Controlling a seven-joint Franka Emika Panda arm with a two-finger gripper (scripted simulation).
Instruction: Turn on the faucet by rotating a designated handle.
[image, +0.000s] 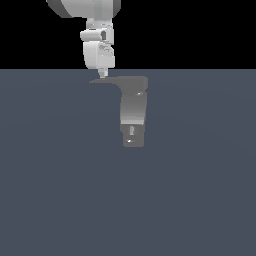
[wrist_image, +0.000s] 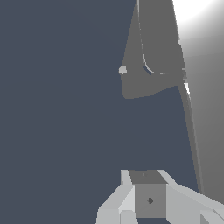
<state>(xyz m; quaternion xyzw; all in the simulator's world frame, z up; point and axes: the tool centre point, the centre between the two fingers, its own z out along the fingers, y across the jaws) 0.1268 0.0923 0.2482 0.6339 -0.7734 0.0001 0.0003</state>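
Note:
The grey faucet (image: 134, 105) stands upright on the floor in the exterior view, with its narrower square block (image: 132, 135) at the near end. The handle (image: 102, 81), a thin flat lever, projects from the wide far end toward the exterior view's left and tapers to a point. My gripper (image: 102, 74) hangs straight down with its tip at the handle near the pointed end. Its fingers look pressed together into one narrow tip, holding nothing. In the wrist view the faucet (wrist_image: 201, 87) fills one side, a dark grey part of it (wrist_image: 148, 65) lies ahead, and my gripper (wrist_image: 148, 197) is at the frame edge.
The floor (image: 60, 175) is a flat blue-grey surface all round the faucet. The white arm (image: 97, 40) comes down from above, behind the faucet's far end. No other objects show.

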